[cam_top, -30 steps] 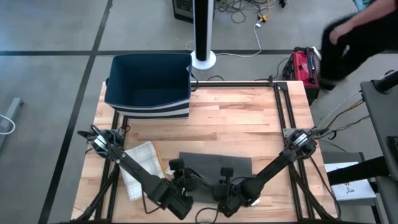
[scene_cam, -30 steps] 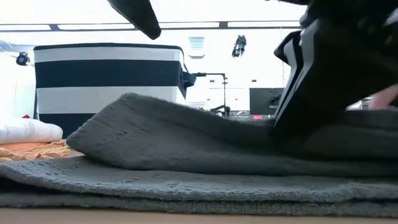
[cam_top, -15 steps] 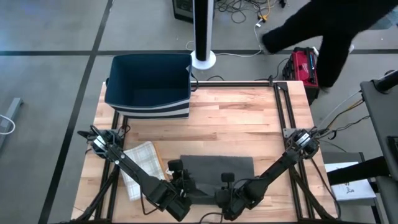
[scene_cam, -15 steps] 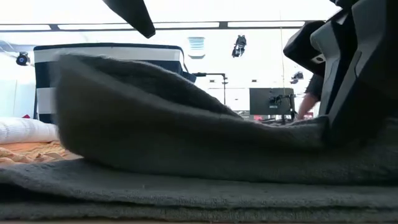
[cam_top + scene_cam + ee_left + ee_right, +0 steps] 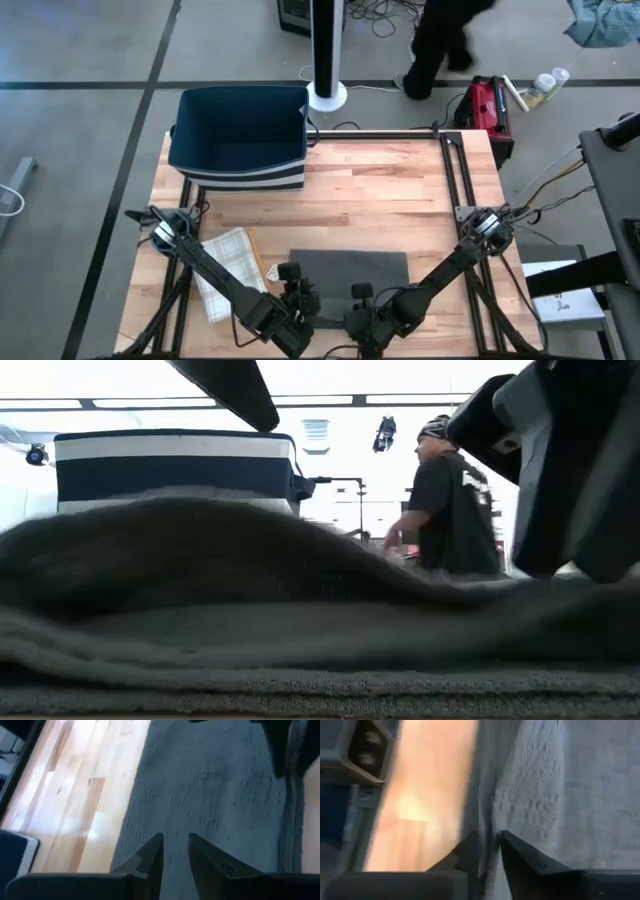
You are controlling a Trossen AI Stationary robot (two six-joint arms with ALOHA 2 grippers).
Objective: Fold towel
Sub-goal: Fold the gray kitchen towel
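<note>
The dark grey towel (image 5: 350,268) lies folded on the wooden table near its front edge. In the low view its top layer (image 5: 160,540) bulges in a low hump on the left. My left gripper (image 5: 175,842) stands at the towel's near left corner (image 5: 303,296), its fingertips a little apart with towel surface showing between them. My right gripper (image 5: 487,845) is at the near edge, right of the left one (image 5: 358,298). It has a narrow gap, and the towel's near edge (image 5: 490,795) runs into that gap. In the low view its body (image 5: 570,480) hangs above the cloth. My left gripper slants down over the towel's top by its near left corner (image 5: 150,820); whether the tips touch the cloth I cannot tell. My right gripper straddles the towel's edge (image 5: 492,820) from above at a slant; whether its fingers still touch it I cannot tell.
A navy-and-white striped basket (image 5: 240,135) stands at the table's far left. A folded light cloth (image 5: 228,265) lies left of the towel. Bare wood (image 5: 380,200) lies between towel and basket. A person (image 5: 450,500) walks in the room behind.
My right gripper has risen a little and gone toward the table's front edge, tipping as it went. The towel's top layer, raised high on the left half a second ago, has sunk to a low hump. A person has crossed the room behind.
</note>
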